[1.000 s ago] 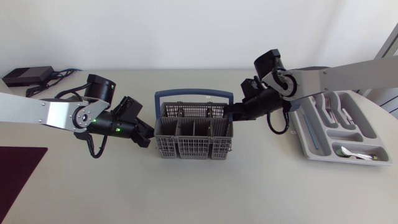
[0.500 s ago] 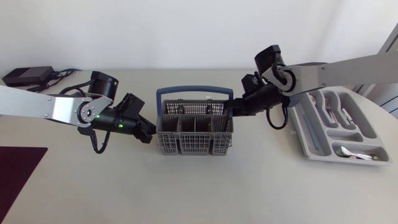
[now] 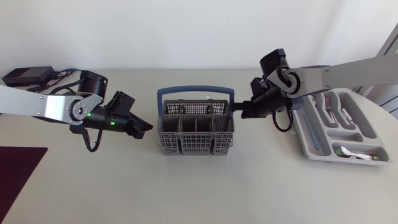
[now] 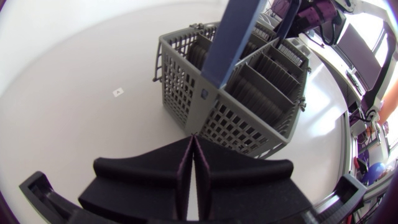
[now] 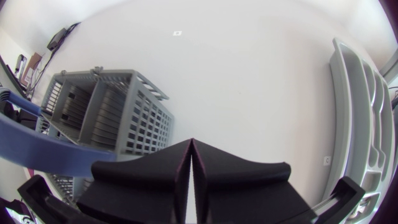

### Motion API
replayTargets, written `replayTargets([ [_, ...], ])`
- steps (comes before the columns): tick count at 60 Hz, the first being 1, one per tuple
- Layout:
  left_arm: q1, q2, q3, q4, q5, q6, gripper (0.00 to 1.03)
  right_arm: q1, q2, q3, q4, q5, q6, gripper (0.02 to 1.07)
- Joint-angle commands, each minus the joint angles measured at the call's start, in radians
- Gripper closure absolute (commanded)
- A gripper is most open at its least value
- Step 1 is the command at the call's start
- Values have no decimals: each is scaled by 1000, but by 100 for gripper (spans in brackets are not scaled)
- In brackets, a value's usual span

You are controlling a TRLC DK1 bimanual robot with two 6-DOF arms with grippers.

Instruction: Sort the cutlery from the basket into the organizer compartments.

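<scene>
Centre of the frame, the grey basket stands upright on the tabletop, its blue handle arched over the far side. From the left edge the left gripper sits low just beside the basket's left wall, not touching it as far as the overhead view lets me judge. The wrist camera shows its fingers pressed together with nothing between them, the basket's corner right ahead of the tips. On the other side the right gripper hangs by the basket's upper right corner, close to the end of the handle, and its fingers are pressed together and holding nothing too. Over at the right of the frame lies the pale organizer, well apart from the basket, with forks in an upper compartment and spoons lying across the lowest one. A dark red mat fills the lower left corner.
</scene>
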Motion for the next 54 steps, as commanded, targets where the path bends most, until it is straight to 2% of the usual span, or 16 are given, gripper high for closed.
replayTargets([
  [1, 21, -7, 15, 6, 15, 7, 100, -14, -35, -49, -4, 16, 30, 102],
  [10, 50, -86, -22, 6, 15, 2, 100, -20, -134, -112, 0, 35, 23, 102],
  [24, 43, -165, -85, 6, 15, -5, 100, 26, -249, -203, -4, 35, 15, 102],
  [34, 23, -301, -160, 9, -27, -13, 98, 76, -395, -275, 0, 115, 6, 102],
  [38, 9, -359, -193, 29, -68, -14, 89, 89, -449, -293, 0, 169, -4, 100],
  [44, 7, -450, -225, 46, -116, -59, 69, 102, -556, -324, -6, 249, -27, 82],
  [49, 3, -505, -248, 58, -150, -77, 55, 109, -627, -351, -7, 305, -48, 71],
  [50, 3, -523, -254, 60, -165, -82, 48, 112, -639, -357, -7, 316, -53, 68],
  [54, -8, -560, -265, 61, -206, -90, 34, 115, -682, -379, -9, 345, -68, 60],
])
